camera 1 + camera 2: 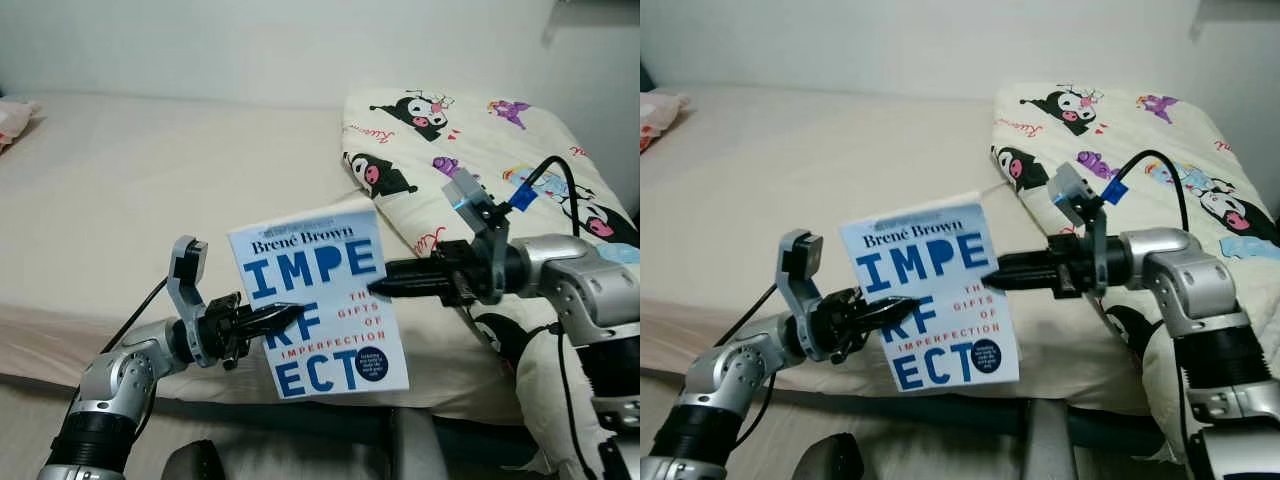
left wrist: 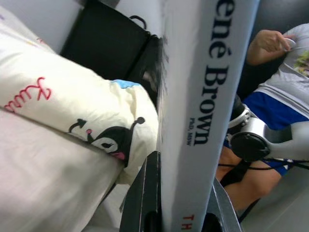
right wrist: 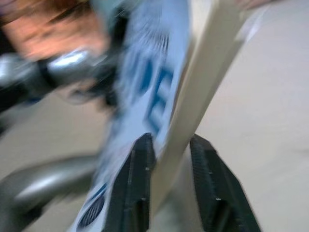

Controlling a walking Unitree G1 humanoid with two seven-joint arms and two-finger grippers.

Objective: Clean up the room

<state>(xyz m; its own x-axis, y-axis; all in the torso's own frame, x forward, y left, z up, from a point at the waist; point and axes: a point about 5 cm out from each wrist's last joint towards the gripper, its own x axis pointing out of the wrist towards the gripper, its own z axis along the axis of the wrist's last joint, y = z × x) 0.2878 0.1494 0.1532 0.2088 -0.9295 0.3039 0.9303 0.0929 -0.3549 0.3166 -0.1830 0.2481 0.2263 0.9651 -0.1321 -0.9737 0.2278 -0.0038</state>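
Two grippers met on one book [image 1: 318, 305], which hung upright in the air in front of the bed [image 1: 150, 190], its blue-and-white cover facing the head camera. The left gripper [image 1: 275, 318] came in from the spine side, and its wrist view showed the two black fingers clenched on either face with the spine running between them. The right gripper [image 1: 385, 284] reached across from the opposite edge; its fingers [image 3: 137, 188] straddled the cream page edge, one on the cover side and one behind. That wrist picture was blurred, so whether those fingers were actually pressing the book or only bracketing it could not be told.

Holding the book from both sides looked like a handover or a regrip, a way to change its hold without setting it down on the bed; that was my reading, not something shown. The book touched neither the mattress nor the cartoon-print quilt [image 1: 470, 150] bunched on the robot's right.

Much stayed hidden. The left gripper covered part of the title lettering, and the back cover faced away. A seated person [image 2: 285, 77] in blue shorts appeared past the book in the left wrist view, cut off at the frame edge. Where the book was meant to go could not be seen.
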